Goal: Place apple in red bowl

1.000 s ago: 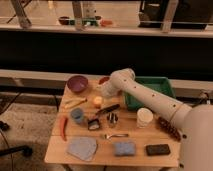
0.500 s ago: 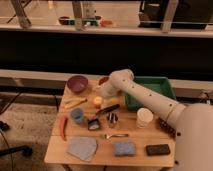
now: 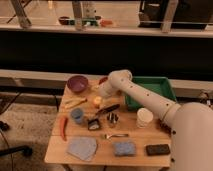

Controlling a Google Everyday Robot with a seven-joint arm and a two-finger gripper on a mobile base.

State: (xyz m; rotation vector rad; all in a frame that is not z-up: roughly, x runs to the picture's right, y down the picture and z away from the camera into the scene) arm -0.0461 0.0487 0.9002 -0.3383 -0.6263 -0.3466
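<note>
Since the apple sits on the wooden table, just in front of the red bowl half hidden behind the arm, the gripper hangs directly above it, jaws spread apart, apparently poised to descend and grasp.

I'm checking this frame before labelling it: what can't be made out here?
Camera view:
- red bowl: mostly hidden behind the arm; inside unseen.
- gripper, just above the apple: whether it touches is too blurred to tell.
- flat dark object at the front right: too blurred to identify.
</note>
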